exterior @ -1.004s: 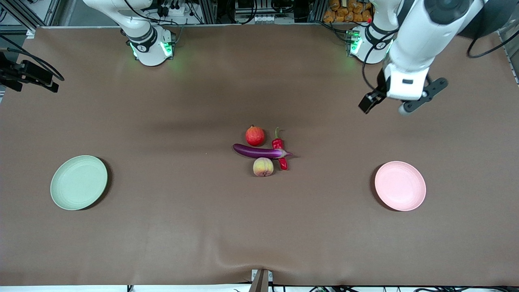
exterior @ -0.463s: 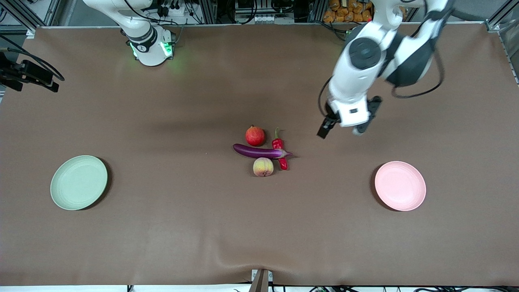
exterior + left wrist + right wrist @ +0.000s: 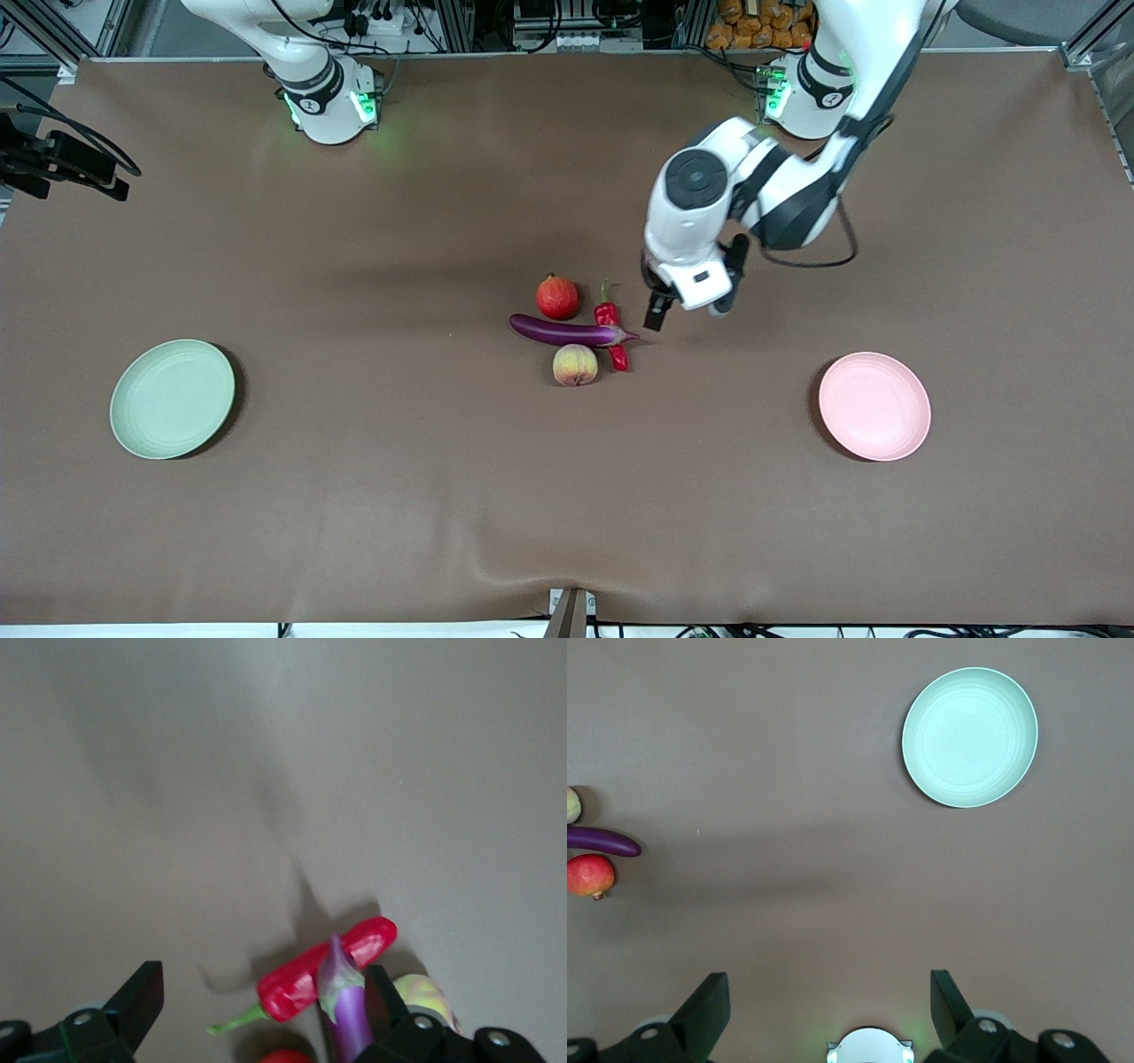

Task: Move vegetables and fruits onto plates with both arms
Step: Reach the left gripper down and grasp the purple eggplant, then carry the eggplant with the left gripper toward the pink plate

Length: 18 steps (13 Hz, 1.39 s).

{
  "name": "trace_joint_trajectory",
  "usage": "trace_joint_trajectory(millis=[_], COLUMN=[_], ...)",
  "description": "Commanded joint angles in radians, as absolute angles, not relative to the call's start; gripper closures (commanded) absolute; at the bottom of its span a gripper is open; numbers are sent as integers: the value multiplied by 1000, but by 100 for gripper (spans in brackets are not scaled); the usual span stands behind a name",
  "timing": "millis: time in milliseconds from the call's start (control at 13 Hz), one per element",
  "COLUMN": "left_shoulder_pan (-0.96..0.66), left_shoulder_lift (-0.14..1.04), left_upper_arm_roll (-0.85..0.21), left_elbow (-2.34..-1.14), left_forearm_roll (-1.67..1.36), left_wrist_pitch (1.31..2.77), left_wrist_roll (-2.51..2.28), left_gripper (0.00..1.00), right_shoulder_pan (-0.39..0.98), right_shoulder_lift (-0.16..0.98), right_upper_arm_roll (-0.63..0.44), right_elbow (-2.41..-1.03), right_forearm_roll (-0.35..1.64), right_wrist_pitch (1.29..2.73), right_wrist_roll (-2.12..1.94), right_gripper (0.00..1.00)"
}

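Pile: 4 items bunched mid-table, all touching or nearly so. Eggplant (image 3: 567,331) lies across the chili pepper (image 3: 610,324), with the red fruit (image 3: 557,297) farther from the front camera than the eggplant and the peach (image 3: 575,364) nearer to it.

Plates: green plate (image 3: 173,399) sits toward the right arm's end of the table, pink plate (image 3: 874,406) toward the left arm's end. Both bare, well apart from the pile.

Left gripper: left gripper (image 3: 657,312) is still coming down, well above the cloth, just beside the pepper and the eggplant's tip, on the side toward the pink plate. Fingers spread wide, nothing in them. In its wrist view the pepper (image 3: 323,969) and eggplant tip (image 3: 342,1010) sit between the 2 fingers, not touched yet.

Right gripper: right gripper (image 3: 824,1014) is parked high near its own base, waiting, fingers spread and holding nothing.

Handling guess: all 4 look light and glossy, so probably slippery. Pepper is thin and pinned under the eggplant, so I'd grab the eggplant first, across its thicker middle. The 2 round ones will likely roll if bumped, so squeeze them across the widest part.

Progress: nothing on a plate yet, looks like the 1st pick is just being lined up.
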State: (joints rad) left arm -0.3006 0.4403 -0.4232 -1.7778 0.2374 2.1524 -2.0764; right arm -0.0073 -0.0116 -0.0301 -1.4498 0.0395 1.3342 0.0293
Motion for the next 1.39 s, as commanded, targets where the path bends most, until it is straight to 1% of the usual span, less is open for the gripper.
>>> trace_joint_trajectory(millis=[0, 77, 540, 618, 695, 849, 1004, 1235, 1312], left_shoulder_pan=[-357, -386, -416, -417, -417, -420, -426, -430, -430], left_shoulder_lift=[566, 592, 721, 727, 735, 753, 770, 779, 779], left_upper_arm_roll=[-414, -413, -411, -411, -411, -411, -410, -410, -408], left_elbow=[-1640, -1634, -1543, -1540, -1542, -1542, -1542, -1542, -1542], left_forearm_roll=[345, 350, 426, 426, 426, 429, 452, 457, 456], left_wrist_pitch=[2137, 2137, 2154, 2164, 2195, 2230, 2233, 2238, 2243], left_wrist_roll=[-2222, -2253, -2411, -2421, -2437, -2454, -2456, -2456, -2456], left_gripper=[0, 0, 1, 6, 9, 9, 23, 34, 44], right_shoulder_pan=[-15, -17, -15, -15, -14, -17, -20, -20, -20], right_shoulder_lift=[-3, -3, -3, -3, -3, -3, -3, -3, -3], right_upper_arm_roll=[-25, -25, -25, -25, -25, -25, -25, -26, -26], right_elbow=[-1436, -1436, -1436, -1436, -1436, -1436, -1437, -1437, -1437], right_forearm_roll=[55, 57, 58, 58, 58, 57, 57, 58, 57], right_wrist_pitch=[1316, 1315, 1316, 1316, 1316, 1315, 1312, 1312, 1312], right_wrist_roll=[38, 38, 38, 38, 38, 38, 37, 37, 37], right_gripper=[0, 0, 0, 0, 0, 0, 0, 0, 0])
